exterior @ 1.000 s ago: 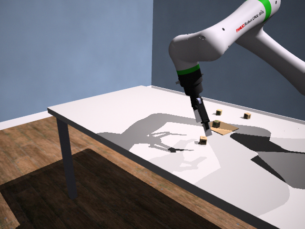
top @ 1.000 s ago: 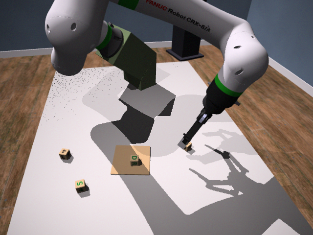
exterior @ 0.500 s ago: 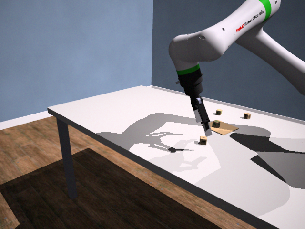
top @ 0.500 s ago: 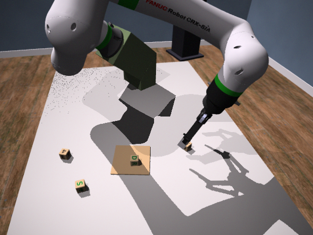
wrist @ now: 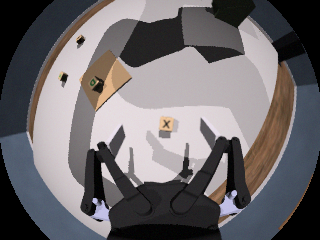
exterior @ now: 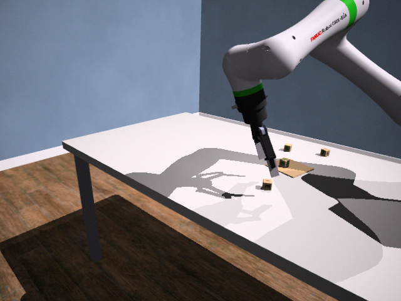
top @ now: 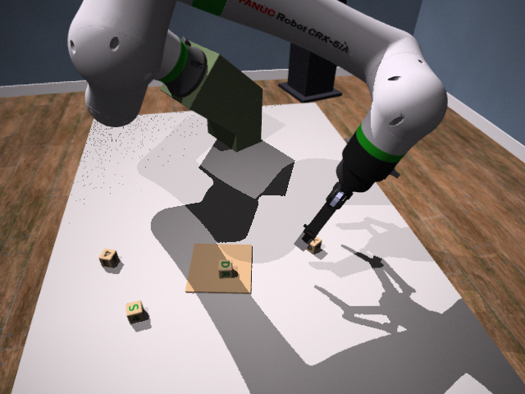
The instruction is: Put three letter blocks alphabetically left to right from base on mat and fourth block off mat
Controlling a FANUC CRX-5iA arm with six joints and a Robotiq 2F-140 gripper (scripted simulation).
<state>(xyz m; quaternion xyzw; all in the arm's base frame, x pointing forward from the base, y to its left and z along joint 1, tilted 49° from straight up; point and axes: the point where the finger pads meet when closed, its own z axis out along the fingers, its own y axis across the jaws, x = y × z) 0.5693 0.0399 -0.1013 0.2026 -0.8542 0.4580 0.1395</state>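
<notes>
The X block [top: 314, 245] [exterior: 267, 184] [wrist: 166, 124] lies on the table, X on top. My gripper [wrist: 161, 127] is open and empty; its fingers stand wide to both sides of the X block in the wrist view, above the table. The D block [top: 225, 268] [exterior: 284, 162] [wrist: 95, 83] lies on the tan mat [top: 203, 280] [exterior: 294, 173] [wrist: 103, 102], D on top. The S block [top: 134, 311] [exterior: 287, 147] [wrist: 63, 76] lies off the mat, S on top. The block with a 4 on top [top: 108, 258] [exterior: 325, 152] [wrist: 80, 39] also lies off the mat.
The white table [top: 84, 356] [exterior: 129, 139] carries the mat and blocks. A green angular body [top: 233, 97] stands beyond the mat toward the back in the top view. Dark shadows of the arm cross the table and part of the mat.
</notes>
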